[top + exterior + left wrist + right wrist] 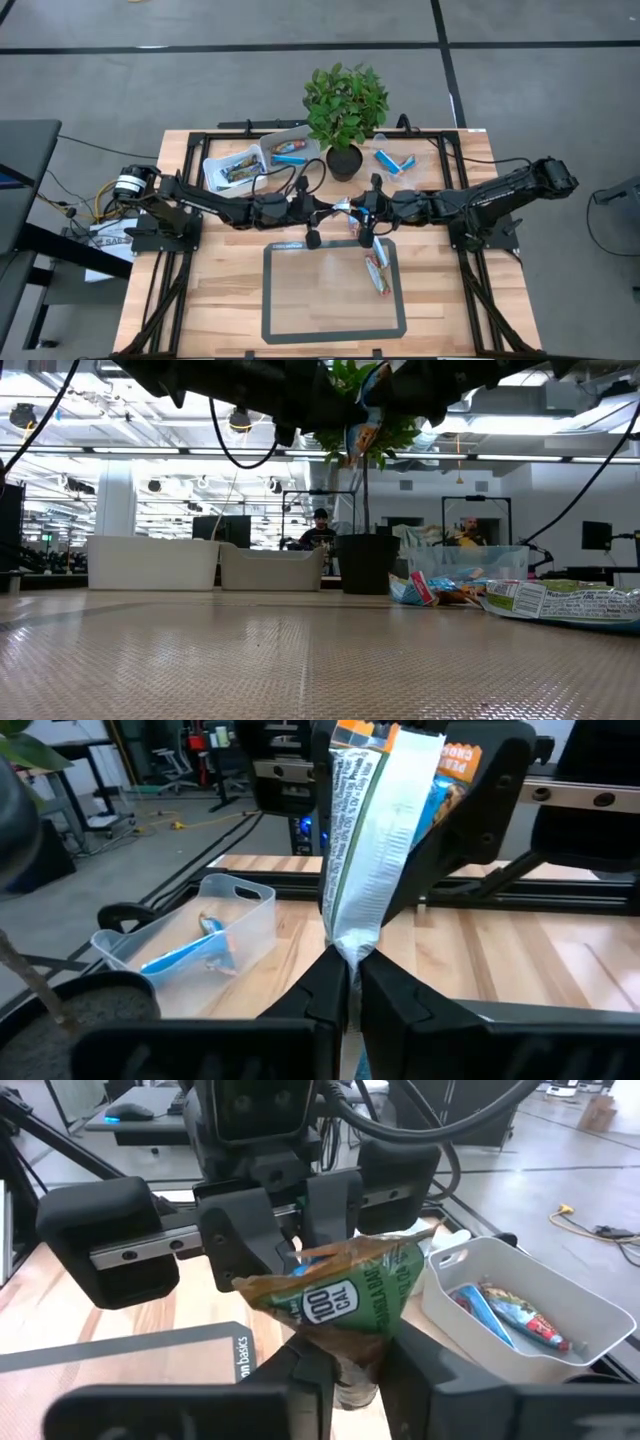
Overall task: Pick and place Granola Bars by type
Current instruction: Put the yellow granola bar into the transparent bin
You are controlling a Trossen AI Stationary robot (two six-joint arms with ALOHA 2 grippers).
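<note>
Above the mat's (285,330) 12 o'clock edge, left gripper (338,208) and right gripper (357,212) both pinch one granola bar (347,207) between them

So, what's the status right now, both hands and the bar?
One granola bar pinched mid-air between left hand and right hand, above the table. More bars lie on the mat. Nothing in the way.

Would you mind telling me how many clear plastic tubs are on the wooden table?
1: one clear plastic tub at the table's far side, right of the potted plant. More may be hidden beneath the arms.
</note>
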